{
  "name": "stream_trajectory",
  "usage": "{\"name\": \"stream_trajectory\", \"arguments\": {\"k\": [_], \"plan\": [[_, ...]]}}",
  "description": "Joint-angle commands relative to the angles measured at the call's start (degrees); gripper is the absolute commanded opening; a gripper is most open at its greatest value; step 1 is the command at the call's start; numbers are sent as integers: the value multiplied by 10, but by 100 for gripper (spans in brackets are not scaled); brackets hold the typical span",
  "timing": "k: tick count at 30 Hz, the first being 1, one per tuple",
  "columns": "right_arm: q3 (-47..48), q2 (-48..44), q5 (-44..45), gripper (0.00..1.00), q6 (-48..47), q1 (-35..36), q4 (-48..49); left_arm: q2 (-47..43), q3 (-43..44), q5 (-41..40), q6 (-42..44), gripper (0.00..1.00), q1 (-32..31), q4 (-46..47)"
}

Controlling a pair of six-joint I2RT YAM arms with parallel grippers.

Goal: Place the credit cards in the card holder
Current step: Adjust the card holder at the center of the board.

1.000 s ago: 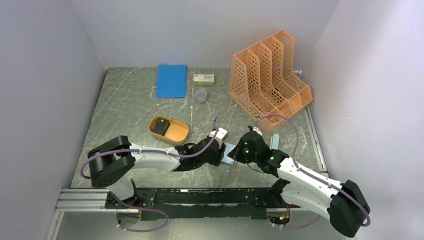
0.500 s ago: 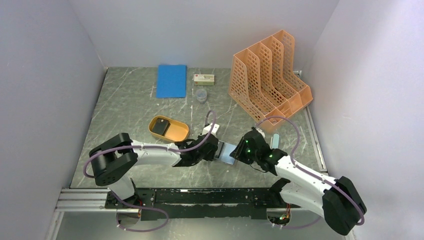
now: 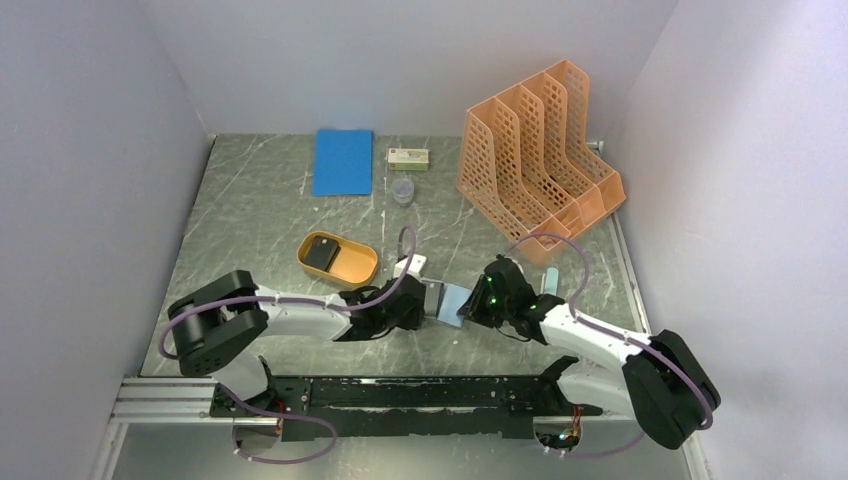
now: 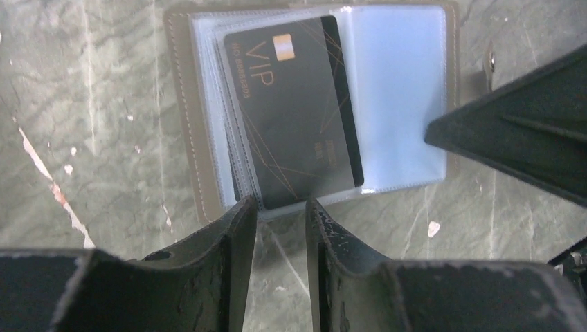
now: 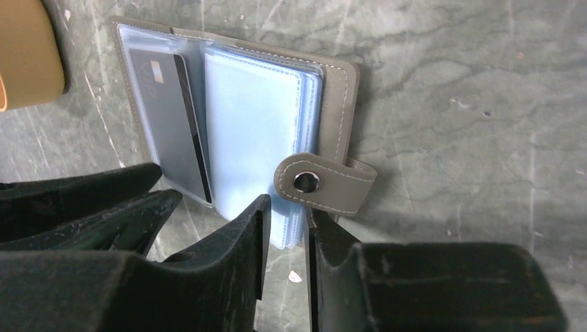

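The grey-brown card holder lies open on the table between both grippers, showing its clear bluish sleeves. A black VIP credit card sits slanted, partly inside a sleeve on the holder's left half, and shows in the right wrist view too. My left gripper is narrowly open, its tips just at the sleeve's near edge, holding nothing. My right gripper is slightly open at the edge of the sleeve stack, beside the snap strap. Another black card lies in the orange tray.
An orange perforated file rack stands at the back right. A blue notebook, a small box and a clear cup sit at the back. The tray's edge shows in the right wrist view.
My left gripper has moved a little to the left, still at the holder. My right gripper and the holder have shifted a little to the left.
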Motion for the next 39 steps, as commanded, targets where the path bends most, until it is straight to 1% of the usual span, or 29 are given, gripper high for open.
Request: {"name": "stream_trajectory", "arguments": {"k": [1,5,10,14,17,19,21,25,27,30,31,35,39], "plan": [[7,26,-29,26,-23,-3,36,-29,-45,50,-39,37,-1,19],[19,47,-39,23,-43,-3,46,-62,-73,56,-57,36,-8,19],[35,73,-59,22,-60,-2,57,-109,-89,30,-78,36,-19,-17],[42,51,-46,25,-63,-2,33,-155,-81,-7,-70,36,-20,-53],[45,16,-27,28,-61,-2,2,-161,-50,-39,-51,38,-16,-78],[42,-8,-13,29,-55,-2,-17,-144,-15,-54,-43,37,-5,-101],[35,-28,-1,29,-48,-3,-26,-117,12,-52,-37,36,14,-112],[27,-22,4,29,-36,-3,-31,-60,50,-28,-22,36,45,-94],[26,-21,11,28,-29,-2,-32,-36,67,5,-5,38,50,-76],[25,-36,27,29,-22,-2,-44,-19,88,60,34,47,48,-37],[25,-43,34,29,-20,-3,-51,-13,99,63,43,50,42,-39],[19,-77,56,29,-17,-3,-74,25,153,53,80,54,7,-62],[6,-110,56,29,-12,-3,-94,71,187,56,89,54,-7,-89]]}}
